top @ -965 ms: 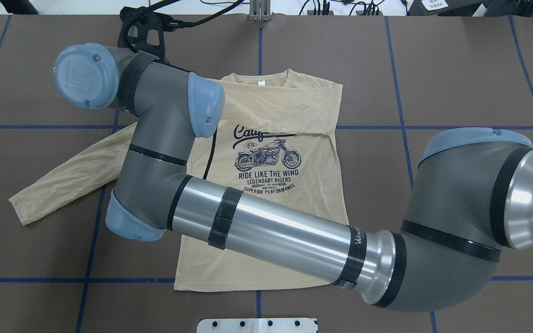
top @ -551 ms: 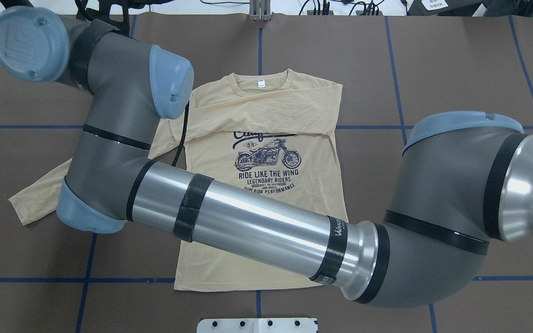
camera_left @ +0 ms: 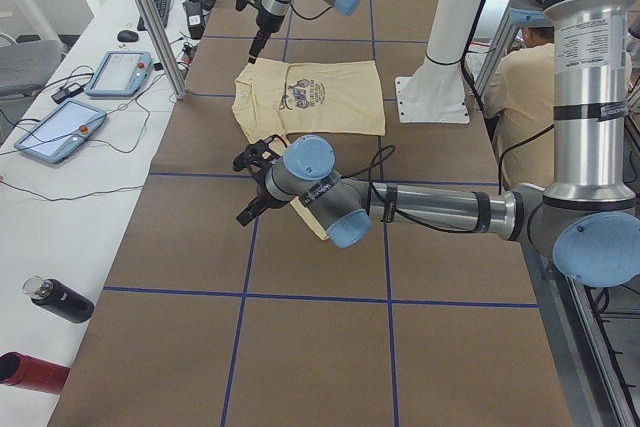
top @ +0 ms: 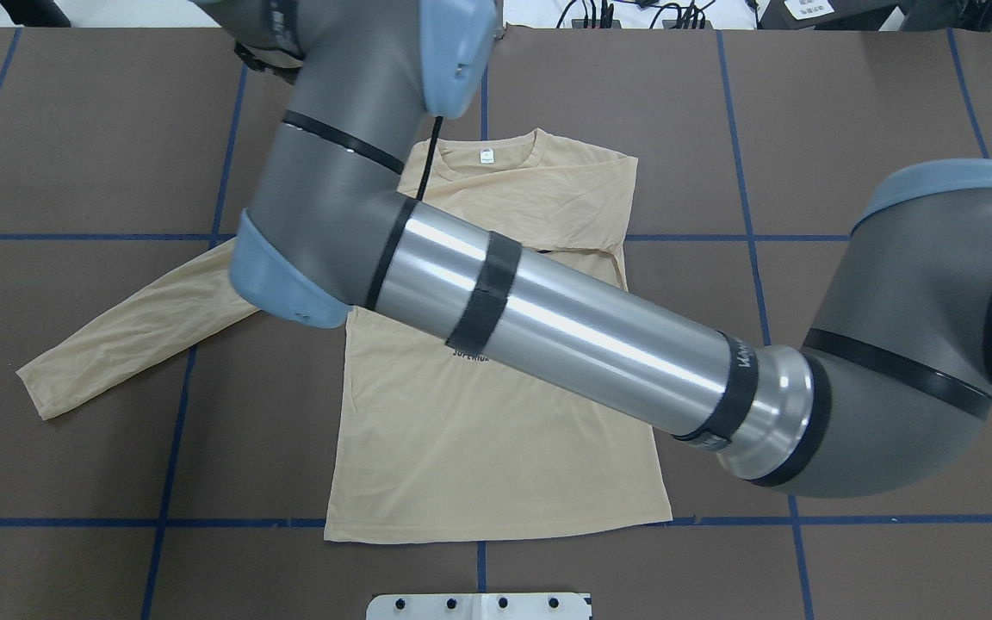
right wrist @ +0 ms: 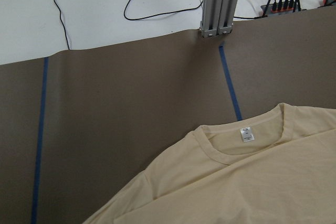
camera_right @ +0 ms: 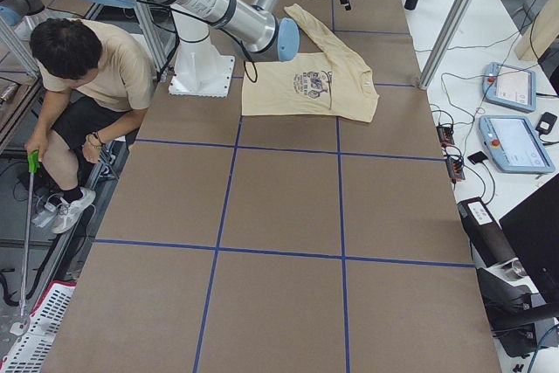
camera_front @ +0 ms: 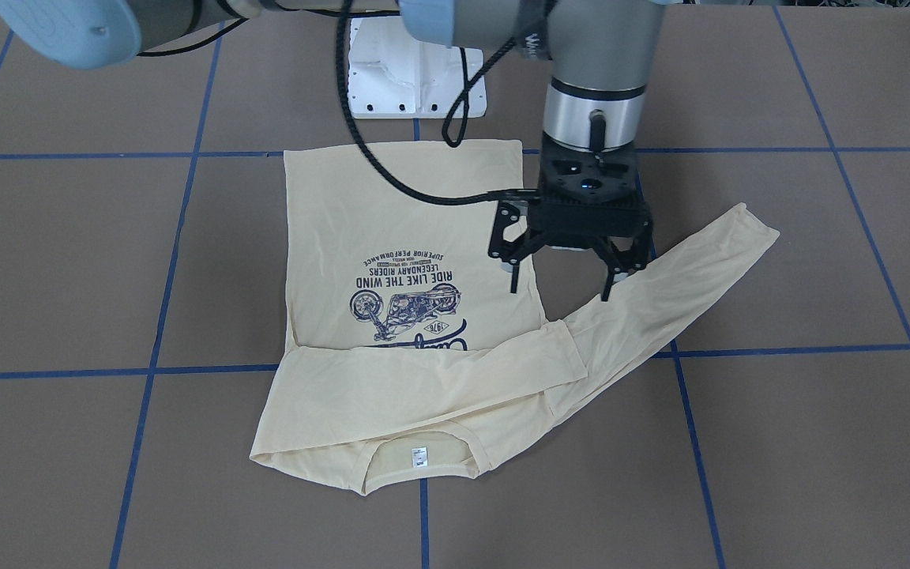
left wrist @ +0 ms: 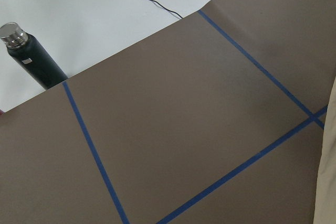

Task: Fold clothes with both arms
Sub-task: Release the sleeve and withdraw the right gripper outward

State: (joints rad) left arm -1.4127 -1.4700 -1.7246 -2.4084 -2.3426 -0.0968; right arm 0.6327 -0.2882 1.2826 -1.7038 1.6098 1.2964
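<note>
While the cream-yellow long-sleeved T-shirt (camera_front: 329, 237) lies flat and print-up on the brown table (camera_front: 779, 442), we find its collar on the operators' side and its hem near the white pedestal base (camera_front: 415, 71). Its left sleeve (camera_front: 423, 379) is folded across the chest and covers the top edge of the navy motorcycle print (camera_front: 407, 296). Its right sleeve (camera_front: 684, 276) lies stretched out on the table towards the robot's left. The small white neck label (camera_front: 419, 457) shows inside the collar.

We see the right arm (top: 565, 319) reach across the shirt from the robot's right. The right gripper (camera_front: 559, 291) points down with its jaws spread wide and nothing between them. From the front it appears over the bare gap between the shirt's side and the right sleeve. Its wrist camera looks down on the collar from well above, so it is clear of the cloth.

We find the left arm (camera_left: 440, 209) well above the table beyond the end of the right sleeve. The left gripper (camera_left: 242, 189) shows clearly only from the side, with its jaws wide open. Its wrist camera takes in blue tape lines (left wrist: 89, 145), a dark metal-capped bottle (left wrist: 34, 59) and a sliver of cream cloth at the view's right edge.
</note>
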